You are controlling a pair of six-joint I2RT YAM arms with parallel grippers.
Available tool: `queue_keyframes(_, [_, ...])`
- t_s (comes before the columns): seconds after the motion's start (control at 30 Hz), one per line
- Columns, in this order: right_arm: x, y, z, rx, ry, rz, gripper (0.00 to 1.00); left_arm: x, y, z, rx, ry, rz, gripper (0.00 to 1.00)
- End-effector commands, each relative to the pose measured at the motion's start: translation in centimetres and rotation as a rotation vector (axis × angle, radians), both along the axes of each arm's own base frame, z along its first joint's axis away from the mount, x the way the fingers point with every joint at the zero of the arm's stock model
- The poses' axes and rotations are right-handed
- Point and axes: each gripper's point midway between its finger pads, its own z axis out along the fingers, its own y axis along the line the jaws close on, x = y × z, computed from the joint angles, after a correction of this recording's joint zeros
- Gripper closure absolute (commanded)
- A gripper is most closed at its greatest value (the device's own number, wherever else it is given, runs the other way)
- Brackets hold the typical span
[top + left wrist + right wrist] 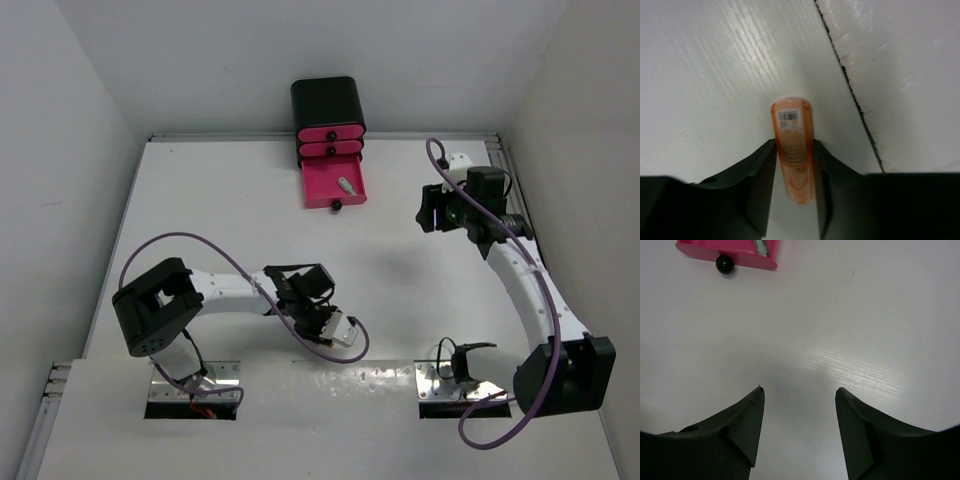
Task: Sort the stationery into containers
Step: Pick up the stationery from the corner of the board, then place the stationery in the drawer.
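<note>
The orange stick (pixel 792 125) sits near the near edge of the worktop (pixel 220 210), about at its middle, clamped between the jaws of the left gripper (pixel 794 143). Its long axis runs along the fingers, and the labelled end pokes out forward past the fingertips. I cannot tell if it rests on the surface or hangs just above it.

The goal lies from there toward the far edge, almost straight ahead and well apart. The right gripper (pixel 800 390) hovers by the right edge with its jaws spread and nothing between them. It is nearer to the drawers, but the left arm carries the piece, so I judge that the left arm must reach far.

At the middle of the far edge stands the black box (pixel 328 98). Its bottom drawer (pixel 322 190) is pulled out, and one pale stick (pixel 345 186) lies inside, slanted. The two upper drawers (pixel 330 133) are closed, so their contents are hidden.
</note>
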Motion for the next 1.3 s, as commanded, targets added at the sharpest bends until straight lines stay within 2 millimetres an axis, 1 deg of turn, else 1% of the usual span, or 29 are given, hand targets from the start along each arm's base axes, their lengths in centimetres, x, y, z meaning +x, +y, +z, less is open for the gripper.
queue_keyframes(0.0, [0.1, -0.2, 0.7, -0.005, -0.035, 0.009, 0.42, 1.1, -0.8, 0.0, 0.016, -0.050, 0.022, 0.64])
queue_keyframes(0.07, [0.4, -0.4, 0.6, -0.007, -0.032, 0.004, 0.42, 1.9, -0.7, -0.1, 0.034, -0.079, 0.020, 0.72])
queue_keyframes(0.1, [0.5, -0.4, 0.5, -0.006, -0.030, 0.005, 0.42, 2.4, -0.5, -0.2, 0.041, -0.091, 0.022, 0.79])
queue_keyframes(0.13, [0.6, -0.5, 0.5, -0.004, -0.031, -0.001, 0.42, 3.4, -0.3, -0.1, 0.051, -0.098, 0.030, 0.82])
queue_keyframes(0.17, [0.9, -0.6, 0.4, -0.003, -0.028, -0.005, 0.42, 4.0, -0.3, 0.0, 0.050, -0.095, 0.045, 0.89])
queue_keyframes(0.2, [1.1, -0.7, 0.5, -0.001, -0.031, -0.005, 0.42, 5.1, -1.0, 0.8, 0.029, -0.097, 0.067, 0.91])
queue_keyframes(0.23, [1.4, -0.8, 0.7, 0.001, -0.040, -0.011, 0.42, 6.7, -0.5, 1.2, 0.026, -0.100, 0.100, 0.93])
queue_keyframes(0.27, [1.6, -0.9, 0.6, 0.000, -0.035, -0.014, 0.42, 8.1, -0.7, 1.8, 0.012, -0.111, 0.123, 0.95])
queue_keyframes(0.3, [1.8, -1.0, 0.6, -0.001, -0.035, -0.017, 0.42, 10.5, -1.9, 3.5, -0.030, -0.141, 0.158, 0.96])
queue_keyframes(0.33, [2.1, -1.1, 0.4, 0.001, -0.030, -0.019, 0.42, 13.4, -1.5, 4.7, -0.056, -0.155, 0.228, 0.97])
queue_keyframes(0.37, [2.3, -1.2, 0.6, -0.002, -0.034, -0.021, 0.42, 15.2, -1.7, 5.6, -0.081, -0.161, 0.261, 0.97])
queue_keyframes(0.4, [2.5, -1.3, 0.5, 0.000, -0.035, -0.024, 0.42, 19.4, -2.0, 7.8, -0.126, -0.196, 0.328, 0.97])
queue_keyframes(0.47, [3.1, -1.5, 0.3, 0.001, -0.025, -0.034, 0.42, 23.3, -2.4, 10.1, -0.171, -0.214, 0.401, 0.98])
queue_keyframes(0.5, [3.4, -1.6, 0.4, 0.005, -0.031, -0.042, 0.42, 27.2, -2.4, 12.2, -0.205, -0.241, 0.464, 0.99])
queue_keyframes(0.53, [3.6, -1.6, 0.3, 0.006, -0.031, -0.040, 0.42, 29.1, -2.5, 13.4, -0.227, -0.257, 0.496, 1.00])
queue_keyframes(0.57, [3.8, -1.5, 0.1, 0.009, -0.024, -0.041, 0.42, 32.1, -3.0, 14.8, -0.258, -0.288, 0.539, 1.00])
queue_keyframes(0.6, [4.2, -1.6, -0.2, 0.012, -0.018, -0.045, 0.42, 34.2, -2.0, 15.4, -0.271, -0.285, 0.607, 1.00])
queue_keyframes(0.63, [4.4, -1.5, -0.2, 0.014, -0.018, -0.044, 0.42, 36.6, -2.1, 16.4, -0.302, -0.307, 0.637, 1.00])
queue_keyframes(0.67, [4.8, -1.5, -0.6, 0.016, -0.010, -0.047, 0.42, 38.6, -1.1, 17.0, -0.323, -0.325, 0.683, 1.00])
queue_keyframes(0.73, [5.4, -1.5, -0.4, 0.025, -0.015, -0.053, 0.43, 41.3, -0.8, 17.6, -0.366, -0.330, 0.758, 1.00])
queue_keyframes(0.77, [5.7, -1.6, -0.5, 0.028, -0.020, -0.056, 0.43, 42.7, -0.2, 18.2, -0.400, -0.341, 0.796, 1.00])
queue_keyframes(0.8, [6.1, -1.5, -0.1, 0.032, -0.038, -0.052, 0.43, 44.0, -0.3, 18.2, -0.425, -0.351, 0.803, 1.00])
queue_keyframes(0.9, [7.1, -1.5, 0.6, 0.032, -0.058, -0.052, 0.43, 45.6, -0.5, 17.6, -0.441, -0.376, 0.808, 1.00])
queue_keyframes(0.97, [7.8, -1.4, 1.1, 0.032, -0.075, -0.043, 0.43, 46.2, -0.8, 17.3, -0.449, -0.391, 0.802, 1.00])
queue_keyframes(1.0, [8.1, -1.4, 0.7, 0.033, -0.066, -0.044, 0.43, 46.5, -0.8, 17.0, -0.451, -0.391, 0.805, 0.99])
queue_keyframes(1.13, [9.0, -0.7, 0.6, 0.029, -0.067, -0.016, 0.42, 47.4, -0.9, 15.8, -0.458, -0.401, 0.807, 0.96])
queue_keyframes(1.2, [9.3, -0.3, 0.4, 0.019, -0.065, 0.003, 0.42, 47.8, -0.6, 15.5, -0.460, -0.402, 0.817, 0.86])
queue_keyframes(1.23, [9.4, 0.1, 0.2, 0.004, -0.072, 0.025, 0.42, 47.8, -0.6, 15.4, -0.463, -0.393, 0.823, 0.72])
queue_keyframes(1.27, [9.5, 0.3, 0.1, -0.009, -0.077, 0.037, 0.42, 47.9, -0.5, 15.5, -0.468, -0.393, 0.825, 0.61])
